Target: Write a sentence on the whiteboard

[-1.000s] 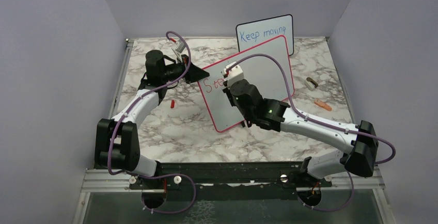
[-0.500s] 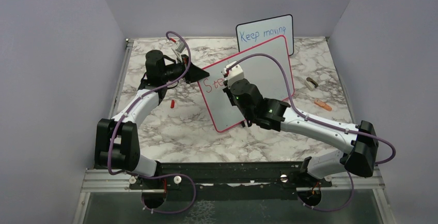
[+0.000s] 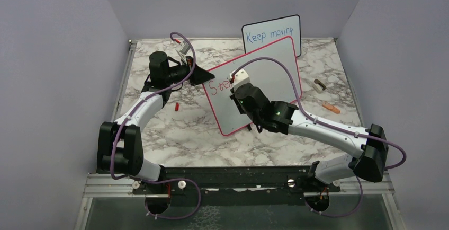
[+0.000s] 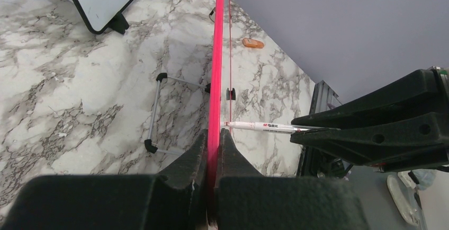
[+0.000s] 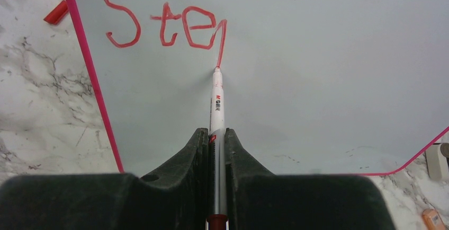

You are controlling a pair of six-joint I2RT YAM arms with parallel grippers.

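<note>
The whiteboard (image 3: pixel 272 68) with the red-pink frame stands tilted mid-table. My left gripper (image 3: pixel 204 75) is shut on its left edge; in the left wrist view the pink frame (image 4: pixel 216 71) runs edge-on between the jaws of that gripper (image 4: pixel 214 137). My right gripper (image 3: pixel 236 84) is shut on a white marker (image 5: pixel 217 103), which also shows in the left wrist view (image 4: pixel 265 127). Its tip touches the board below the red letters "Ste" and a fresh downstroke (image 5: pixel 174 26). The rest of the sentence does not show.
A smaller black-framed board (image 3: pixel 271 34) with blue writing stands behind. A red marker cap (image 3: pixel 176 106) lies left of the whiteboard. A brown object (image 3: pixel 319 85) and an orange one (image 3: pixel 331 107) lie at the right. A wire stand (image 4: pixel 156 111) lies behind the board.
My right gripper has shifted slightly right and down along the board with the marker, drawing a downstroke after "Ste". The left arm and board have not moved.
</note>
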